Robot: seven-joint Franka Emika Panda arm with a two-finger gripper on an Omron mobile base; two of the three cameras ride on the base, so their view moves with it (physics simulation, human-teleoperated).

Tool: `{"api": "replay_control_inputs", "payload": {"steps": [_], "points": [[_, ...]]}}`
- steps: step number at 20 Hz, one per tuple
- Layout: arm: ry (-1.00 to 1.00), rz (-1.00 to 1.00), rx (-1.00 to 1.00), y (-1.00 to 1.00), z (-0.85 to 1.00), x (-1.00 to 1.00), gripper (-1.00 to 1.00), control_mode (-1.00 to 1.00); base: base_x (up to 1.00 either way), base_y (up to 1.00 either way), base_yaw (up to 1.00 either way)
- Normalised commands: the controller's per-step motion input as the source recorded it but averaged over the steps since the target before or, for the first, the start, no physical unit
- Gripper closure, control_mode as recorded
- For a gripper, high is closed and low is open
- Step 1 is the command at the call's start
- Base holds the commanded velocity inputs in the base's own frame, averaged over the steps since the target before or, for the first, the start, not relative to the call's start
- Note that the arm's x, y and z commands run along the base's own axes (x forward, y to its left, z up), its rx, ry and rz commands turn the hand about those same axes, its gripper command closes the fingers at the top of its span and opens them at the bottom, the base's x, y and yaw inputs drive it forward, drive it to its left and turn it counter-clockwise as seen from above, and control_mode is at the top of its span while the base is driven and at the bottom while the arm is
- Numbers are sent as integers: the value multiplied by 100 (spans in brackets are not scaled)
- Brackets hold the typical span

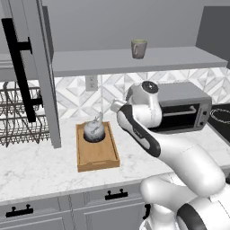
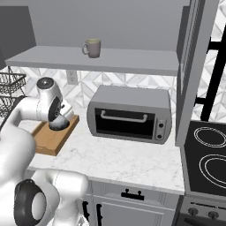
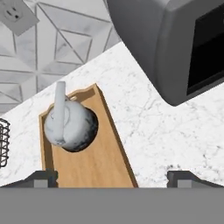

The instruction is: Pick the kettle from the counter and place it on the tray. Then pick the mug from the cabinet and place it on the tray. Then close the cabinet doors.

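Note:
The silvery marbled kettle [image 1: 94, 129] [image 2: 59, 124] [image 3: 72, 124] stands upright on the far end of the wooden tray [image 1: 96, 155] [image 2: 48, 139] [image 3: 100, 162], which lies on the marble counter [image 1: 45, 166] [image 3: 162, 131]. My gripper [image 1: 110, 108] [image 3: 113, 177] hangs open above and to the right of the kettle, fingers wide apart and holding nothing. The grey-green mug [image 1: 139, 48] [image 2: 92, 48] sits on the cabinet shelf [image 1: 179, 60] [image 2: 132, 62]. Both cabinet doors [image 1: 42, 67] [image 2: 194, 66] stand open.
A grey toaster oven [image 1: 184, 105] [image 2: 130, 114] [image 3: 175, 43] sits on the counter right of the tray. A wire dish rack [image 1: 18, 117] [image 2: 9, 84] stands to the left. A black stove top [image 2: 207, 154] lies at the far right. A wall outlet [image 1: 91, 82] is behind the tray.

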Motion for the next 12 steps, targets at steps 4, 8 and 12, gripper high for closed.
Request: {"api": "replay_control_inputs", "payload": {"steps": [4,8,12], "points": [[14,-6,-15,-68,100,-19,-100,-100,0,0,0],[1,-5,-23,-35,100,-8,-100,-100,0,0,0],[-7,-11,-26,-9,100,1,-100,-100,0,0,0]]}}
